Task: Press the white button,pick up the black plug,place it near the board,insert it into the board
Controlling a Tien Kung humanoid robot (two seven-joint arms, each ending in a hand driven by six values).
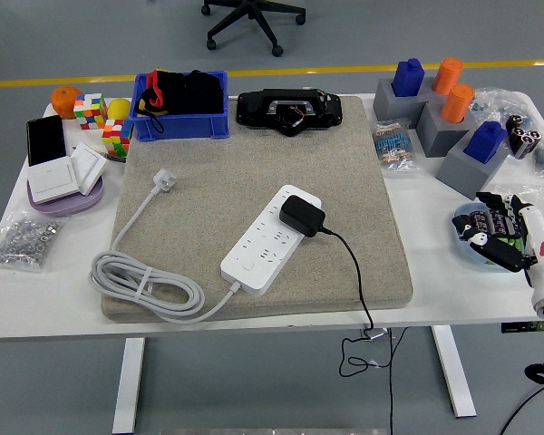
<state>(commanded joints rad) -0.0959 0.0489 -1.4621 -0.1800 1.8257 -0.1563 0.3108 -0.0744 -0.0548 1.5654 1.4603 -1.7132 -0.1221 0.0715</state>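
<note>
— On the mat (254, 195), where's the plug (302, 216)?
— Seated in the white board (270, 240), far end, its black cord running off the desk (453, 299).
— And the right hand (503, 231)?
— At the desk's right edge, over a blue dish (467, 249), fingers (488, 243) loosely curled, holding nothing.

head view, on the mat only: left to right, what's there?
Coiled white cable → white wall plug → white power strip → black plug, sitting on the strip's far end → its black cord, running off the near edge of the mat. The right hand rests off the mat, at the table's right edge.
</note>
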